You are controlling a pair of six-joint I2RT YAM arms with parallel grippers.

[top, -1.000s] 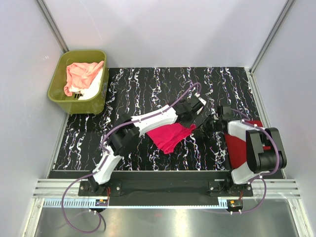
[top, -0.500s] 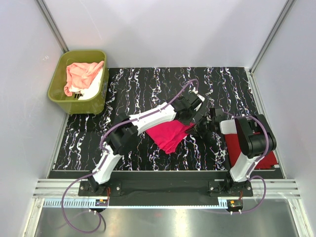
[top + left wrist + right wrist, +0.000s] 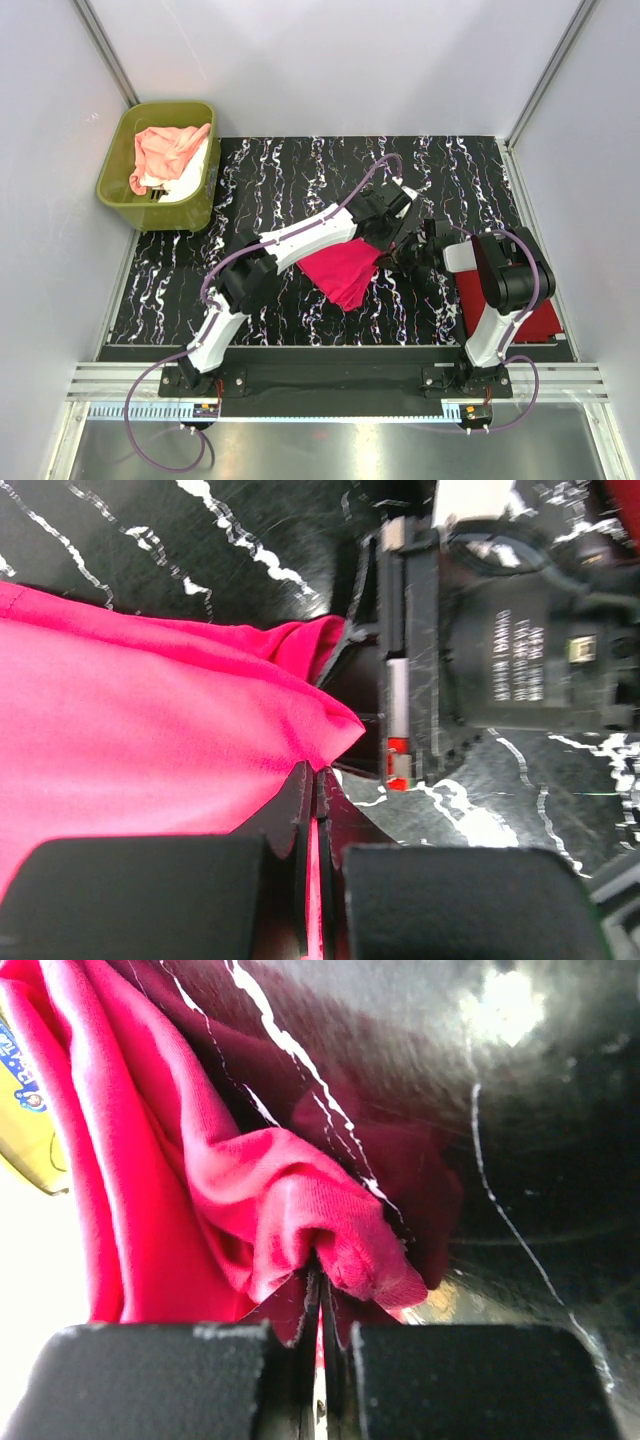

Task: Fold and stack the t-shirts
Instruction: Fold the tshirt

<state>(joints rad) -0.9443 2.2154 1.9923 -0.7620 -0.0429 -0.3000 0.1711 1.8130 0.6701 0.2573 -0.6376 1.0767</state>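
Note:
A hot pink t-shirt (image 3: 345,270) lies bunched on the black marbled table (image 3: 270,180) near the middle. My left gripper (image 3: 388,228) is shut on its far right edge; the wrist view shows the cloth (image 3: 150,740) pinched between the jaws. My right gripper (image 3: 403,262) is shut on a fold of the same shirt (image 3: 300,1210) just beside the left one. A darker red t-shirt (image 3: 525,310) lies folded at the right, partly under the right arm. A peach-pink t-shirt (image 3: 165,150) and a white t-shirt (image 3: 195,175) lie in the olive-green tub (image 3: 120,185).
The tub stands on the table's far left corner. White walls close the back and both sides. The arm bases sit at the near edge on a metal rail (image 3: 330,385).
The left gripper has moved slightly back and right with the shirt edge. The right arm has swung in toward the centre, uncovering more of the red shirt. The pink shirt is more bunched.

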